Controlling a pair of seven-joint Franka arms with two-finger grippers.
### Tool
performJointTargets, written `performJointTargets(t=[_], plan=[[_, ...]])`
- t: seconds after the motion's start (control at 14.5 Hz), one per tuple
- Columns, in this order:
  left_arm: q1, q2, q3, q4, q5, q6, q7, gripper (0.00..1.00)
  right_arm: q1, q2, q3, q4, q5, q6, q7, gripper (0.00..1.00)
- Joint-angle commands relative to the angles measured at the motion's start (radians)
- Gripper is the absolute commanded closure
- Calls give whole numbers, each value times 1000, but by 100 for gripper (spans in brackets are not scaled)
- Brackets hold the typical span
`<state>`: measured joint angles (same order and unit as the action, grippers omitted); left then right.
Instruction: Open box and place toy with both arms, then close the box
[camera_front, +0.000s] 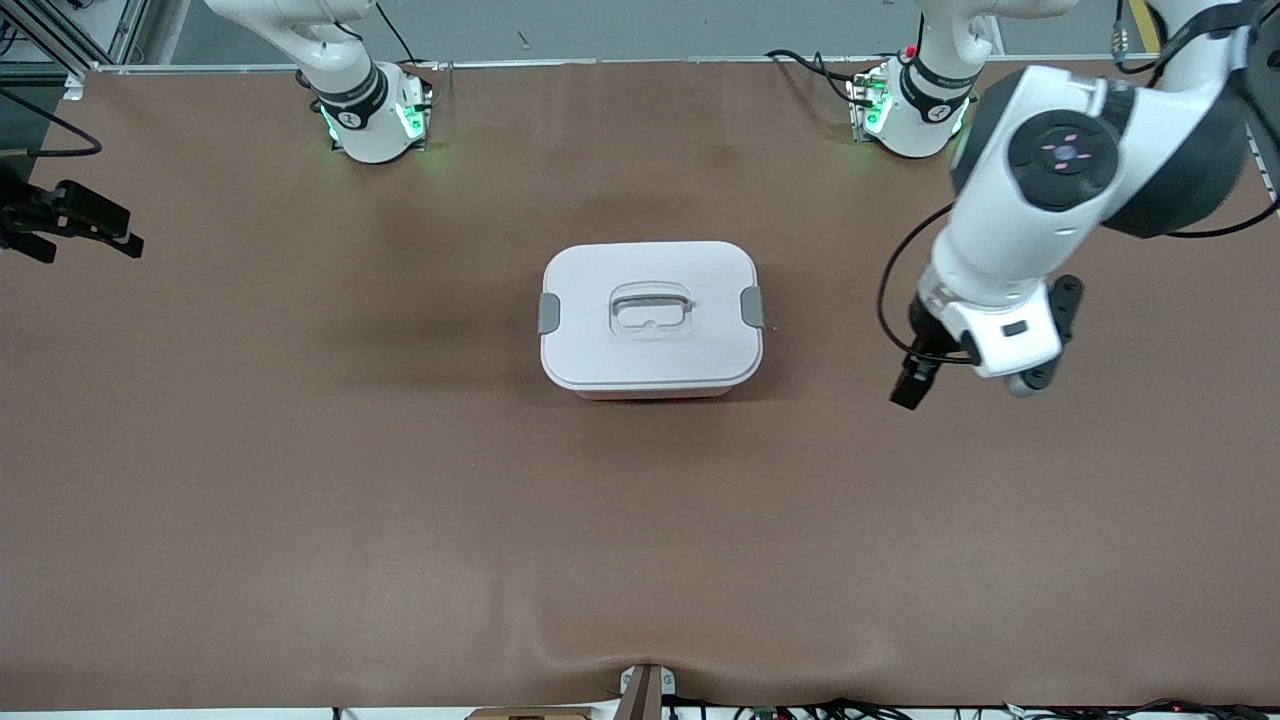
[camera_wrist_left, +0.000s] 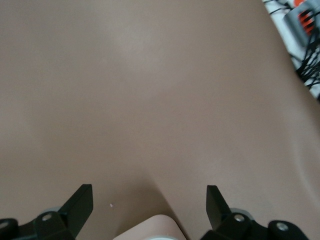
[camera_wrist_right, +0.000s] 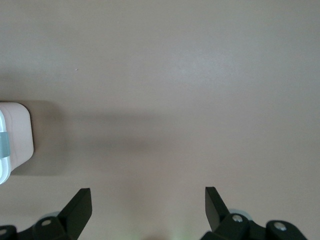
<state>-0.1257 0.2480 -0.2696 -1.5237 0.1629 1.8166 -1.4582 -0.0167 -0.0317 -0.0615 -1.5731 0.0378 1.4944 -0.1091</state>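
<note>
The box (camera_front: 651, 320) stands shut in the middle of the table, its white lid on, with a recessed handle (camera_front: 651, 308) and a grey clip (camera_front: 549, 313) at each short end. My left gripper (camera_wrist_left: 150, 192) hangs open and empty over the bare table beside the box, toward the left arm's end; a corner of the lid (camera_wrist_left: 150, 229) shows between its fingers. My right gripper (camera_wrist_right: 148, 192) is open and empty too. It hangs well off toward the right arm's end (camera_front: 75, 232), with one end of the box (camera_wrist_right: 15, 140) at its view's edge. The toy is out of view.
A brown mat (camera_front: 400, 500) covers the table. The arm bases (camera_front: 375, 115) (camera_front: 915, 110) glow green along the edge farthest from the front camera. Cables (camera_front: 800, 708) lie along the nearest edge, and a small mount (camera_front: 645, 690) sits at its middle.
</note>
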Motion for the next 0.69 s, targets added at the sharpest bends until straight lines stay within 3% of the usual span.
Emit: performJointTargets(t=[0.0, 0.62], plan=[[24, -29, -7, 28, -22, -22, 96, 0, 9, -4, -3, 12, -4, -14, 19, 0], [86, -151, 32, 27, -23, -180, 637, 0, 7, -4, -3, 12, -4, -22, 23, 0]])
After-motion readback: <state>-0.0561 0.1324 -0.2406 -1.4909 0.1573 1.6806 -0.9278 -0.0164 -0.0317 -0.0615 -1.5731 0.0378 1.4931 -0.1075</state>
